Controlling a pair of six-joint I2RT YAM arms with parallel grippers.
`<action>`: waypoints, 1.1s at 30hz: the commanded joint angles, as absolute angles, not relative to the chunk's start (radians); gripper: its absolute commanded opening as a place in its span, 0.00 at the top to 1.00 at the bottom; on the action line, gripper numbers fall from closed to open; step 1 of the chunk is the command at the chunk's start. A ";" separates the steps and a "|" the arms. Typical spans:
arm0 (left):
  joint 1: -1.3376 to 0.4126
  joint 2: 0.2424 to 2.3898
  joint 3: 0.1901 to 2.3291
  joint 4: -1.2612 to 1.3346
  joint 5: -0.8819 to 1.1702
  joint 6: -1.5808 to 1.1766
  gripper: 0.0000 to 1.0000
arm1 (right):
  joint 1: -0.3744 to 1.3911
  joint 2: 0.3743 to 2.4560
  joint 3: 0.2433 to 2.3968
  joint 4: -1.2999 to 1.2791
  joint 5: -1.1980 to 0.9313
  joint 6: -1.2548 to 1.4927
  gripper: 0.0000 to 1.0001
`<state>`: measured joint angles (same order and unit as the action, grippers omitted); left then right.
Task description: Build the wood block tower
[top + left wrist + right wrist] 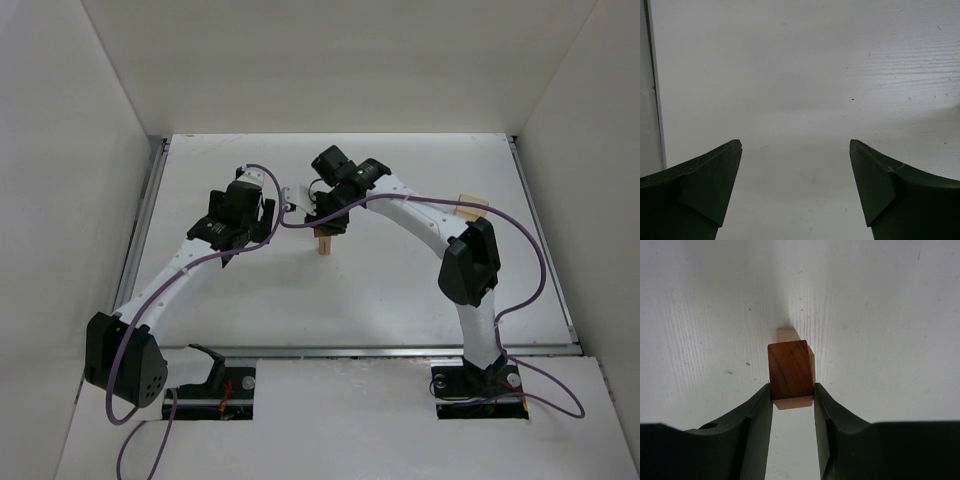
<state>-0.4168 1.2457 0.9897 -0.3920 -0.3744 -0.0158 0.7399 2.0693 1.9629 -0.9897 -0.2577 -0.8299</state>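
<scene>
Reddish-brown wooden roof block (790, 369) is clamped by right gripper (792, 390) over slim pale tan post (787, 333).
Left gripper (796, 147) is held agape, left of post.

Pretty sure we're looking at a robotics lab test cell here. Plain white panel walls (330, 60) are boxing in a flat white work table (400, 300), a silver metal rail (400, 351) is running along its front, and two white-and-black robot arms (430, 222) are sitting bolted there, trailing loose purple cables (543, 265).
</scene>
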 commanded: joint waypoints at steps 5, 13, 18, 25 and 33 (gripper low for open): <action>-0.425 1.215 0.986 -0.371 -0.360 0.008 0.13 | 0.749 2.063 2.008 -0.959 -0.249 -0.795 0.98; -0.425 1.215 0.986 -0.362 -0.360 0.008 0.13 | 0.749 2.063 2.017 -0.959 -0.249 -0.795 0.98; -0.425 1.215 0.977 -0.362 -0.351 0.008 0.13 | 0.749 2.063 2.026 -0.959 -0.249 -0.795 0.98; -0.425 1.215 0.977 -0.362 -0.351 0.008 0.13 | 0.749 2.063 2.026 -0.959 -0.249 -0.795 0.98; -0.425 1.215 0.977 -0.362 -0.351 0.008 0.13 | 0.749 2.072 2.017 -0.959 -0.258 -0.795 0.95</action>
<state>-0.4168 1.2457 0.9890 -0.3847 -0.3702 -0.0162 0.7399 2.0693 1.9759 -0.9882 -0.2504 -0.8295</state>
